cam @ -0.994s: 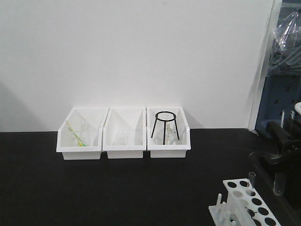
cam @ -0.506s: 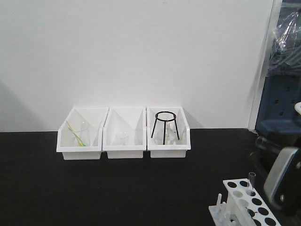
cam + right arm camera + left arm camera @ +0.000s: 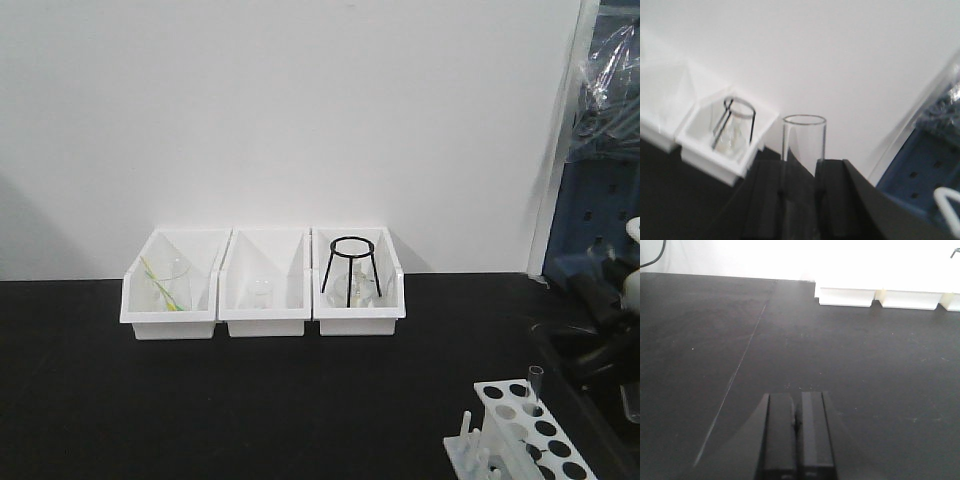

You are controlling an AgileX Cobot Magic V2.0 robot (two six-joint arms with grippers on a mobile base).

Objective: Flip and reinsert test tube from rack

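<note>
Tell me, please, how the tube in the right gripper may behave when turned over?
The tube looks like thin clear glass, so it is probably fragile if squeezed hard. Its smooth round wall could slip or pivot in the right gripper.

The left gripper (image 3: 796,407) is seen at bottom centre, its two black fingers (image 3: 780,430) pressed together with nothing held between them. A black table (image 3: 865,360) is spread beneath it, crossed by a thin diagonal seam (image 3: 742,365). White bins (image 3: 846,294) are lined up along the far edge at upper right.
</note>
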